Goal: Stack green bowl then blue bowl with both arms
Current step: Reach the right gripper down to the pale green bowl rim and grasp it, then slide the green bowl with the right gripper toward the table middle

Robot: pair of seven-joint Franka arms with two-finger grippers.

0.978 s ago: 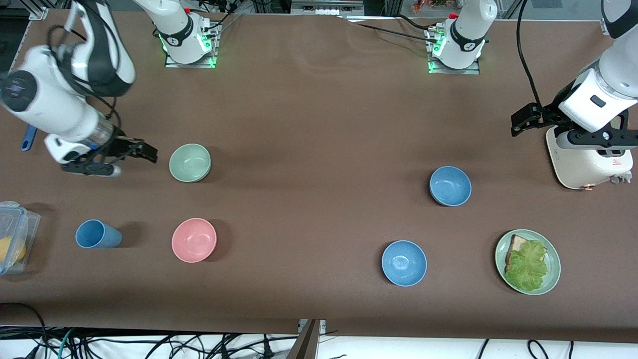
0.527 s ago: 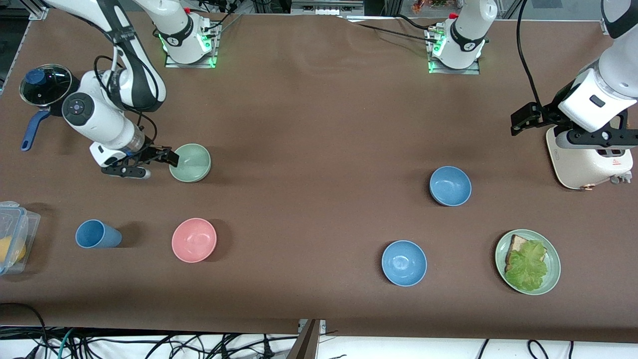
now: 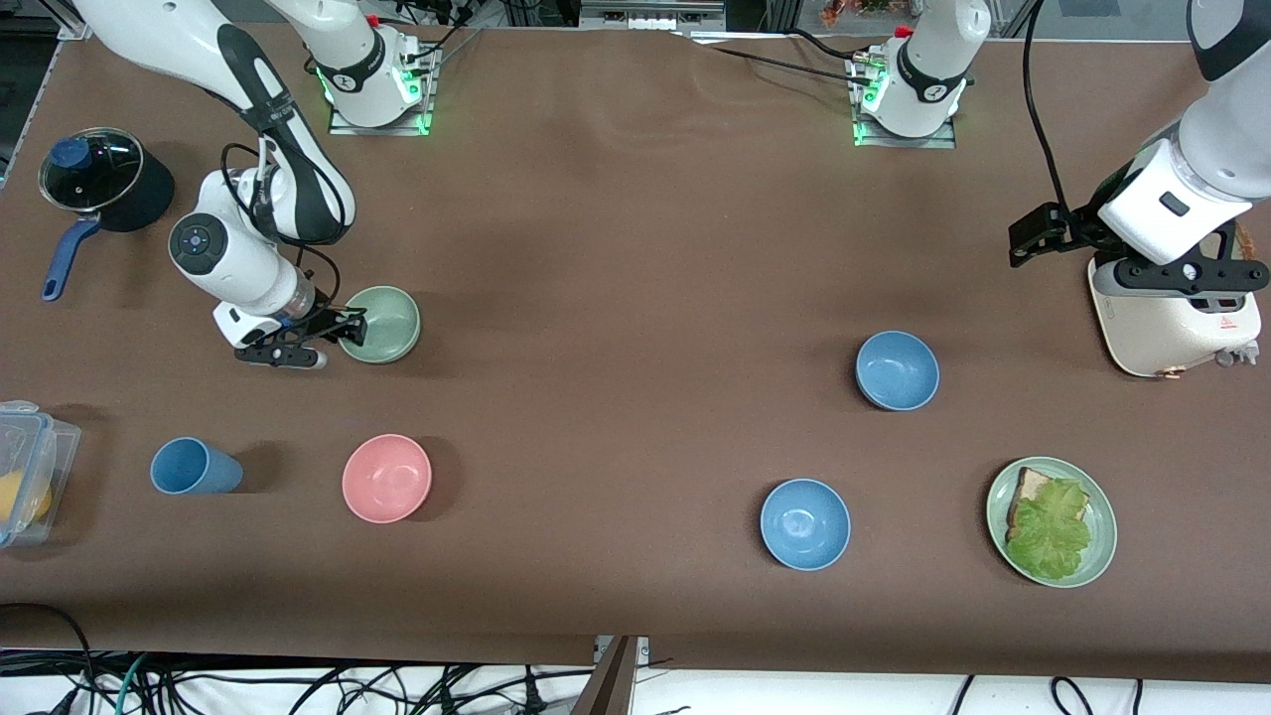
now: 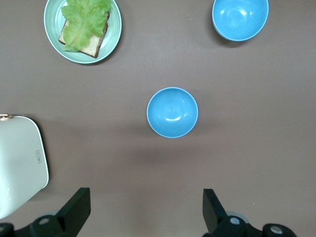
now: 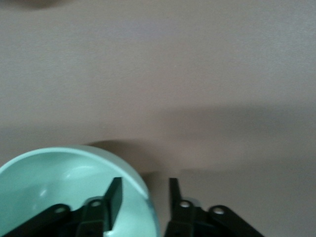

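The green bowl (image 3: pixel 384 323) sits on the table toward the right arm's end; it also shows in the right wrist view (image 5: pixel 64 192). My right gripper (image 3: pixel 346 328) (image 5: pixel 143 186) is open and low at the bowl's rim, one finger inside the bowl and one outside. The dull blue bowl (image 3: pixel 898 370) (image 4: pixel 172 112) sits toward the left arm's end. My left gripper (image 3: pixel 1031 238) (image 4: pixel 145 210) is open and empty, held high over the table beside the white toaster.
A brighter blue bowl (image 3: pixel 805 523) and a green plate (image 3: pixel 1097 556) with bread and lettuce lie nearer the camera. A pink bowl (image 3: pixel 386 478), a blue cup (image 3: pixel 194 466), a plastic box (image 3: pixel 28 467), a black pot (image 3: pixel 99 179) and the toaster (image 3: pixel 1172 328) also stand here.
My right arm has swung in toward the green bowl and come down, so its fingers now straddle the rim. My left arm has shifted slightly.
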